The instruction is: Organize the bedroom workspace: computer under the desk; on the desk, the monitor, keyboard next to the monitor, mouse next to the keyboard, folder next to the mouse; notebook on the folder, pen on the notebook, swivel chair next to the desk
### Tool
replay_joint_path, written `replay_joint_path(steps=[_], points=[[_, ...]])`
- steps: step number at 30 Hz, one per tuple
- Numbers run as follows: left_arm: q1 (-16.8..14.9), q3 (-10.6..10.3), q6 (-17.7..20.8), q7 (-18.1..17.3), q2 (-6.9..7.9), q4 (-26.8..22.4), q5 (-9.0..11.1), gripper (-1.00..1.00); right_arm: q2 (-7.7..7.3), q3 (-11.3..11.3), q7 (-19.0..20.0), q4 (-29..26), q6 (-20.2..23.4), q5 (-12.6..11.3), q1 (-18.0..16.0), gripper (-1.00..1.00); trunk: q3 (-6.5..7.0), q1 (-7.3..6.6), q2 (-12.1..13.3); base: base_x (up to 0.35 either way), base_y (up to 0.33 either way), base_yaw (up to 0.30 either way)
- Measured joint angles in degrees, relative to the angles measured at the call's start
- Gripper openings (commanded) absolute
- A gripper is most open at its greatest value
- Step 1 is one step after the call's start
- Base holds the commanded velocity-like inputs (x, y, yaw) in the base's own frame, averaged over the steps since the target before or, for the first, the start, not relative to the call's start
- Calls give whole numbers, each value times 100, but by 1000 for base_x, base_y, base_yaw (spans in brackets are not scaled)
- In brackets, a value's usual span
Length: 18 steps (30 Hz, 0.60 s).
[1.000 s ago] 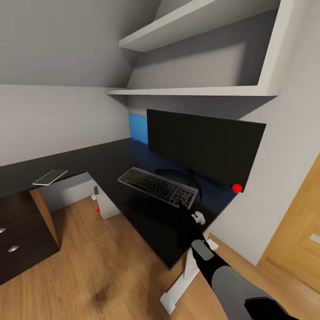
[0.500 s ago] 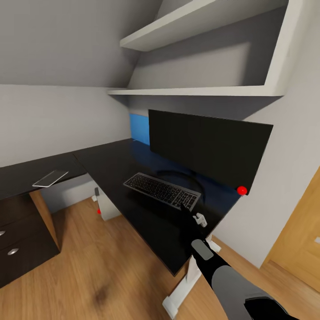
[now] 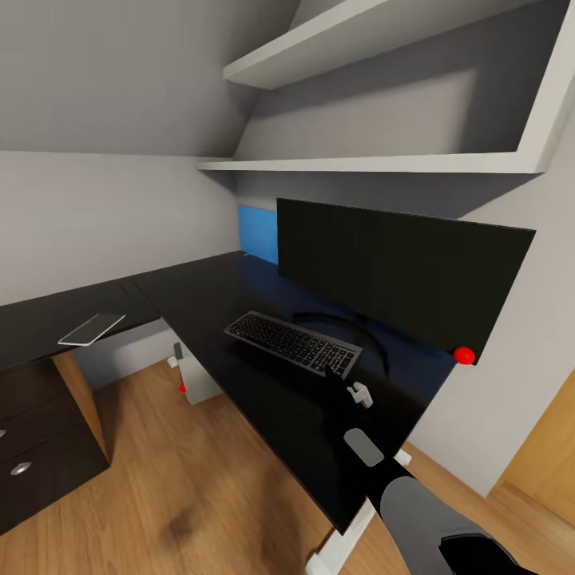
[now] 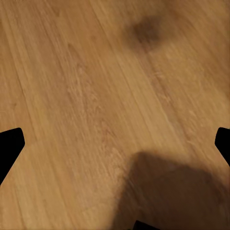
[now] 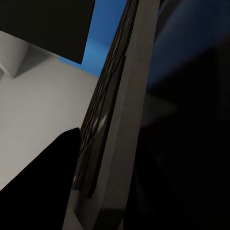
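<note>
Right arm: it reaches from the lower edge of the head view out over the desk, and the right gripper sits at the keyboard's near right corner; the dark fingers are hard to make out against the dark top, but they are holding the keyboard. The wrist view looks edge-on along the keyboard, which suggests the arm is there to place it.
Left gripper: its wrist camera looks down at the wooden floor, with the dark fingertips at opposite edges of that picture, so it is spread wide and holds nothing, parked out of the way.
Small white object: a little white piece shows at the right gripper; it is part of the gripper, not the mouse.
Keyboard: it is held by the right gripper over the black top in front of the monitor, near its curved stand, where the task wants it.
Flat pale object: a thin slab rests on the desk's other wing, well apart.
Computer: the grey tower stands on the floor under the desk.
Change: against the earlier frames the whole picture has shifted, so the camera has moved; within that shift the keyboard appears to sit a little farther from the monitor stand, and the gripper has stayed at its corner.
</note>
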Motion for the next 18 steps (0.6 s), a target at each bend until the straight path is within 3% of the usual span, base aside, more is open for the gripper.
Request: replay_joint_path(steps=[8, 15, 18], points=[[-1, 0, -1, 0, 0, 2, 3, 100, 0, 16, 0, -2, 13, 7, 0, -100, 0, 1, 1, 3, 2, -32], [-2, 7, -9, 1, 6, -16, 9, 100, -1, 9, 8, -2, 21, -11, 1, -100, 0, 1, 1, 0, 0, -227], [-2, 15, -202, 11, 32, -29, 14, 100, -1, -2, -6, -8, 15, 4, 1, -100, 0, 1, 1, -24, 82, -248]])
